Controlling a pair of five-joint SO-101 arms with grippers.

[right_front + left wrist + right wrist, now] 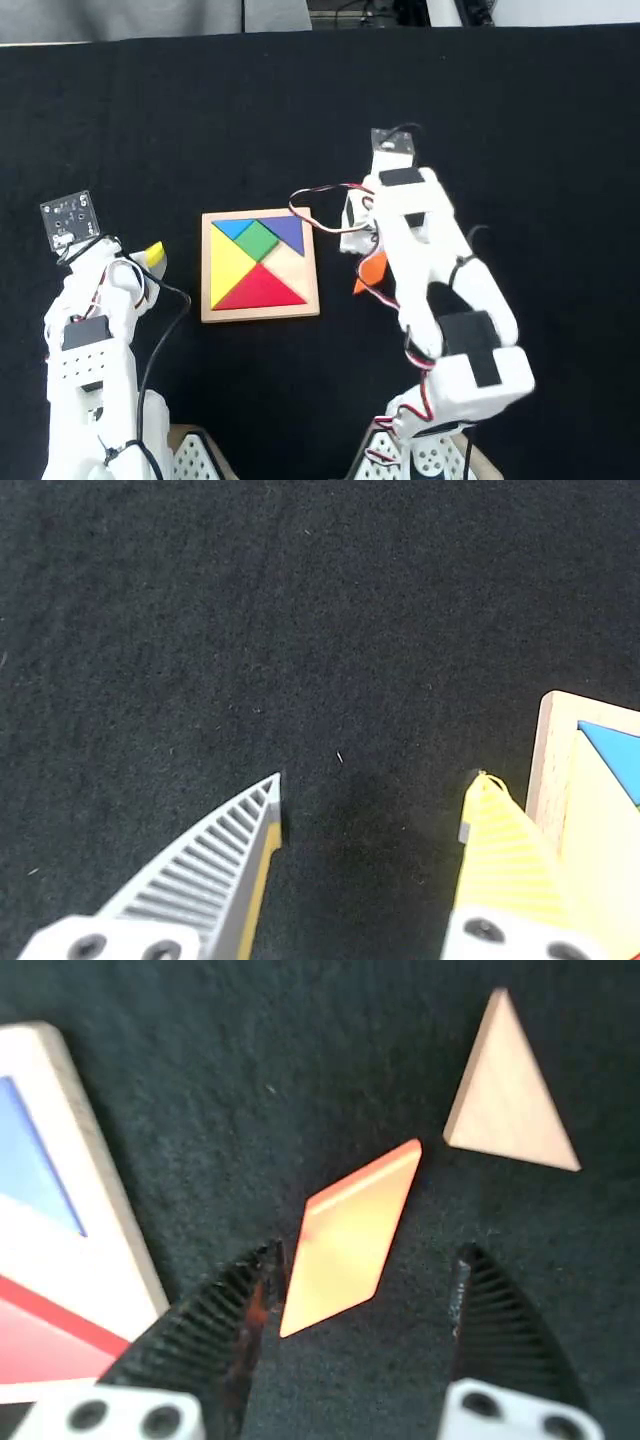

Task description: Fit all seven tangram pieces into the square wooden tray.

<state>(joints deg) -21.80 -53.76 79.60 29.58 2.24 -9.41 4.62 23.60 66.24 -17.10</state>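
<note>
The square wooden tray (260, 312) lies mid-table holding blue, green, purple, yellow and red pieces, with bare wood showing in its right part. An orange parallelogram (350, 1240) lies flat on the black cloth just right of the tray (100, 1170); my right gripper (370, 1250) hangs over it, open, one finger on each side and neither touching. The same orange piece (372, 270) peeks out from under the right arm. A plain wooden triangle (510, 1095) lies a little beyond it. My left gripper (375, 780) is open over bare cloth, left of the tray's corner (550, 750).
Black cloth (500, 120) covers the whole table, with wide free room behind and to both sides. Red and white cables (320, 200) loop off the right arm near the tray's far right corner. The left arm (95, 330) stands left of the tray.
</note>
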